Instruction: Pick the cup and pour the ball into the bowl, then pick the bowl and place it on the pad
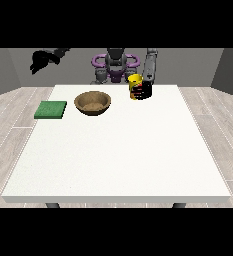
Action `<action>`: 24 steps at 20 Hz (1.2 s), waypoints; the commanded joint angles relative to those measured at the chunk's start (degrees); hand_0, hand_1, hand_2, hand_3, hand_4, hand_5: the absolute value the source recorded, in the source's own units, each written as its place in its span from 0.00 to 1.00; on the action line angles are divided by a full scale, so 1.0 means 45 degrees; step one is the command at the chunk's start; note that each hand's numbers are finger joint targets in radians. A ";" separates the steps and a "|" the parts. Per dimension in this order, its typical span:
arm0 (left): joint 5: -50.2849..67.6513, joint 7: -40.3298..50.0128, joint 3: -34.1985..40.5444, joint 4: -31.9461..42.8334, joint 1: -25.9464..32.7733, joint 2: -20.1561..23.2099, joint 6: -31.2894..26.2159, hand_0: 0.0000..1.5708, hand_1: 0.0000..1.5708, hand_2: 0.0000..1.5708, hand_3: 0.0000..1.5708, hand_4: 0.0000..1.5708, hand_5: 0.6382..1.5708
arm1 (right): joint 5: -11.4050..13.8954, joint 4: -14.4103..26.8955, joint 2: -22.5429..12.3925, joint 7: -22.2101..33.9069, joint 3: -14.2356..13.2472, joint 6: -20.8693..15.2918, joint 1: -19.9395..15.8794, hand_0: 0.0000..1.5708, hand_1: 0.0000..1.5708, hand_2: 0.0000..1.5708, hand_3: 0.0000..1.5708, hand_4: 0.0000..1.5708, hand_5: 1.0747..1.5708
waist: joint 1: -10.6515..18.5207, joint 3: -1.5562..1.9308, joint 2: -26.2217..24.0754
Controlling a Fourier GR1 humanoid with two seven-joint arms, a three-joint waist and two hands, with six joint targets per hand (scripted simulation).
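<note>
Front view. A yellow cup (136, 86) stands upright near the tabletop's far edge, right of centre, with the fingers of the hand at the view's right (144, 90) curled around its side. A brown wooden bowl (92, 103) sits left of the cup, well apart from it. A green square pad (51, 110) lies at the tabletop's left edge, near the bowl. The hand at the view's left (39, 61) hangs raised beyond the far left corner; its finger state cannot be told. The white table (118, 160) stands on pale wood flooring before grey walls.
</note>
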 commanded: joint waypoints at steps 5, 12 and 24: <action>-0.1559 0.2574 -0.0836 -0.0225 -0.1892 0.0527 0.2353 0.86 0.86 1.00 1.00 0.84 0.61 | -0.0066 0.0675 -0.0042 -0.0558 0.0058 0.0602 0.0218 0.00 0.00 0.25 0.42 0.35 1.00 | -0.0475 -0.0001 -0.0271; -0.3645 0.4398 -0.1491 0.0909 -0.3853 0.0832 0.4699 0.89 0.89 1.00 1.00 0.95 0.67 | -0.0560 0.0669 -0.0820 -0.0331 -0.0226 0.1302 -0.1169 0.00 0.00 0.21 0.42 0.34 1.00 | -0.1505 -0.0003 0.1002; -0.8188 0.8225 -0.3939 0.3253 -0.5932 0.1804 0.6601 0.96 0.96 1.00 1.00 0.96 0.71 | -0.0209 0.1507 -0.0327 -0.0358 0.0176 0.1071 -0.1150 0.00 0.00 0.24 0.43 0.34 0.99 | -0.1536 0.0012 0.0225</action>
